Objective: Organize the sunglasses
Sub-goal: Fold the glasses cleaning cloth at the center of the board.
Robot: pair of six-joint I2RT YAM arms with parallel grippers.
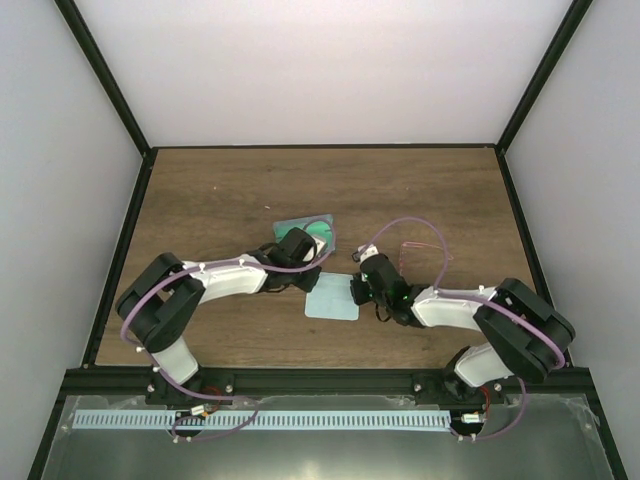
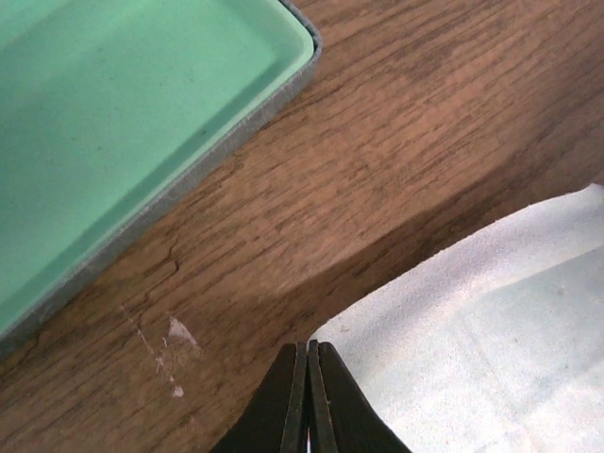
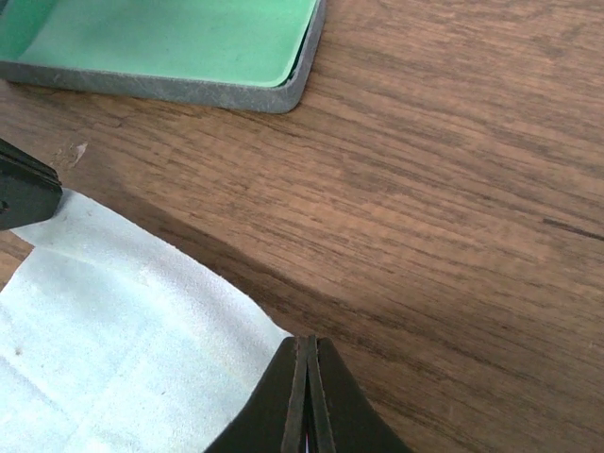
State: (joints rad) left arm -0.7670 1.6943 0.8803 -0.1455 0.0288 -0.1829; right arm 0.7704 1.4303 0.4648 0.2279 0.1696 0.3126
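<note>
My left end effector (image 2: 308, 351) is clenched, its fingers pressed flat together on one edge of the pale blue cloth (image 2: 491, 330). My right end effector (image 3: 304, 343) is clamped the same way on another corner. Each wrist camera shows a dark shadow under the cloth's edge, so that edge sits off the worktop (image 3: 453, 189). My right wrist view also catches the left fingertips (image 3: 24, 193) at the cloth's far corner. The open green case (image 2: 142, 113) lies just beyond the cloth. Only the overhead camera shows a thin reddish outline (image 1: 405, 244) on the worktop beside my right arm. It is too faint to say whether it is the sunglasses.
</note>
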